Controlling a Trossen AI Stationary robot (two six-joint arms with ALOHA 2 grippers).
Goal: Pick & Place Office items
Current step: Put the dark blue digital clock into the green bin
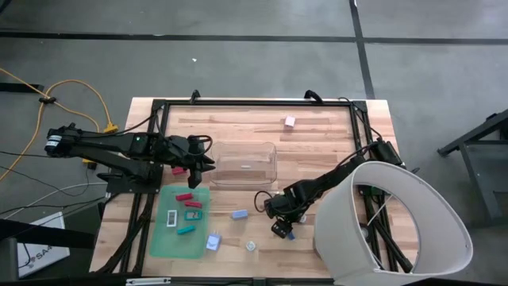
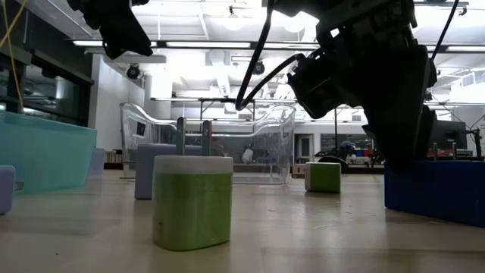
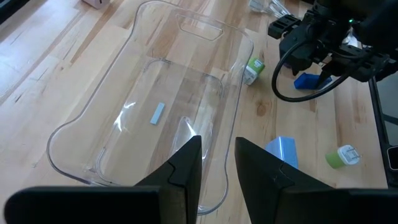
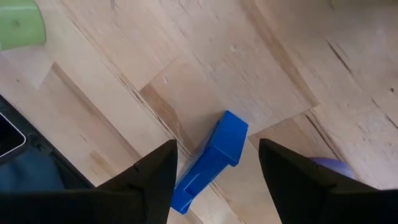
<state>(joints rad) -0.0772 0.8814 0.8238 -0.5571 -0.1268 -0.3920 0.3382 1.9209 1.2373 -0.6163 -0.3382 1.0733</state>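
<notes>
The right gripper (image 4: 214, 171) is held low over the counter (image 4: 261, 68), jaws spread wide, with a blue office item (image 4: 211, 158) lying between them, apparently untouched. The left gripper (image 3: 217, 163), jaws nearly closed and empty, hangs over the clear bin (image 3: 124, 74).

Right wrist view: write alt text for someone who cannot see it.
The right gripper points down at a wooden table, its two dark fingers open on either side of a small blue block lying between them. A green piece shows in one corner and a bit of a purple piece beside one finger.
</notes>
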